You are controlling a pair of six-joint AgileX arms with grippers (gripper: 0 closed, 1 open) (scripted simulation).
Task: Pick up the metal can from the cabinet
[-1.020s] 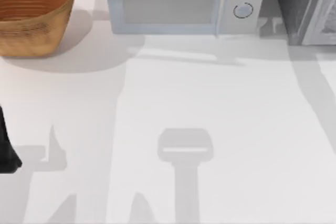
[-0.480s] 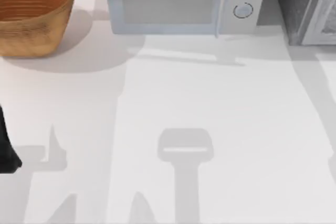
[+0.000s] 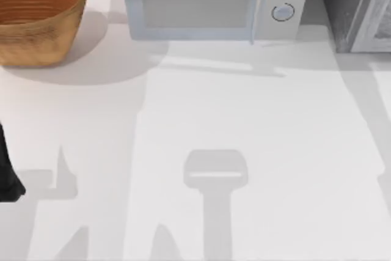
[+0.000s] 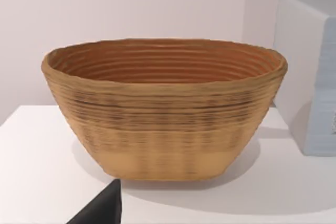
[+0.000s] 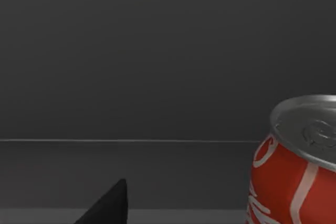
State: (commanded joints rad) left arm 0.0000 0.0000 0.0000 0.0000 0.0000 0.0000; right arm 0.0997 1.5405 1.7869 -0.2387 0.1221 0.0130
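Right fingertip (image 5: 107, 205) apart from metal can (image 5: 294, 166)

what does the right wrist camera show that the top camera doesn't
Right wrist view: a red metal can with a silver top, standing upright against a dark grey wall, and a black tool tip in the foreground.
Top view: a woven basket, a microwave, the white table, and part of the left arm at the table's left edge.
Shared: I can't match anything for certain.
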